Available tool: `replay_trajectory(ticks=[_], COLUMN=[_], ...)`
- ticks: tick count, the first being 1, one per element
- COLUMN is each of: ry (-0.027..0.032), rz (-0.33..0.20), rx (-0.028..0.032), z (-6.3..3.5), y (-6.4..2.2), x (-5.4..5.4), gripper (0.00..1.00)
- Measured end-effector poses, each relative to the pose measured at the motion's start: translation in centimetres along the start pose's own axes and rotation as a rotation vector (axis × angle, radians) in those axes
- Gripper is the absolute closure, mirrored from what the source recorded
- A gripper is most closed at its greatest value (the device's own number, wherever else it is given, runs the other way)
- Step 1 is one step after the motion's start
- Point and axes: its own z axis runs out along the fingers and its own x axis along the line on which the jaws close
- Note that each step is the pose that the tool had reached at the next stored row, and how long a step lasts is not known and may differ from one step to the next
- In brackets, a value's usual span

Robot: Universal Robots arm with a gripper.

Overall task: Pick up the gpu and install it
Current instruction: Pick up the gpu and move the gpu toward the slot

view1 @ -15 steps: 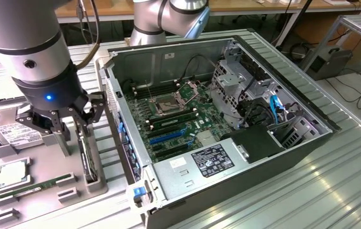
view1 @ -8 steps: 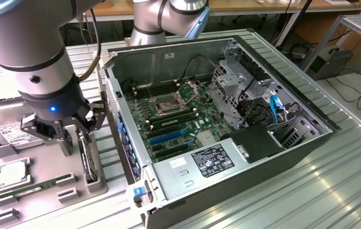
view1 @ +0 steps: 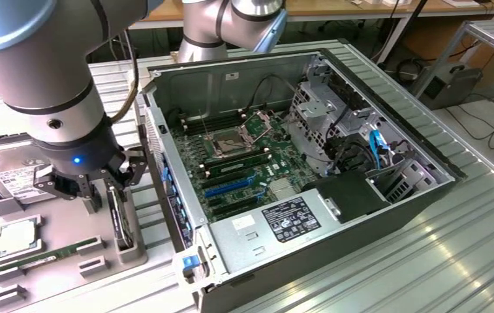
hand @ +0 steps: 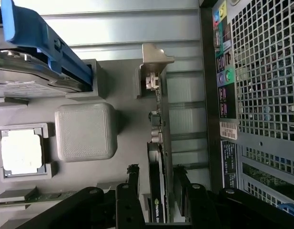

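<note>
While the gpu (view1: 123, 228) stands on edge in its slot in a grey holder tray (view1: 64, 274), the claw (view1: 106, 195) of a Universal Robots arm hangs low over it, fingers (hand: 132, 179) spread to either side of the card. From the wrist view the gpu (hand: 158, 138) runs between the two black fingers, its silver end bracket (hand: 156, 55) at the far end from the claw (hand: 155, 174); one finger stands clear of the card, the other sits close beside it, and whether that one touches cannot be told. The tray lies on the ribbed metal tabletop (view1: 455, 261) at the exterior view's left of an open computer case (view1: 403, 130), whose motherboard (view1: 247, 163) lies exposed. Sharing the tray are a silver hard drive (view1: 12, 176) with a white label, a square processor chip (view1: 20, 235) and a green memory stick (view1: 46, 256), each in its own recess, apart from the gpu
</note>
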Motion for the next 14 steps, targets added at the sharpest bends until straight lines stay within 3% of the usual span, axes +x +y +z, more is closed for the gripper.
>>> replay_trajectory(ticks=[5, 10, 14], ry=[-0.0005, -0.0077, -0.0088], rz=[0.002, 0.007, 0.008], rx=[-0.0021, -0.0031, -0.0030], z=[0.78, 1.23, 1.33], y=[-0.05, -0.07, -0.07], x=[0.0, 0.1, 0.1], gripper=[0.58, 0.58, 0.58])
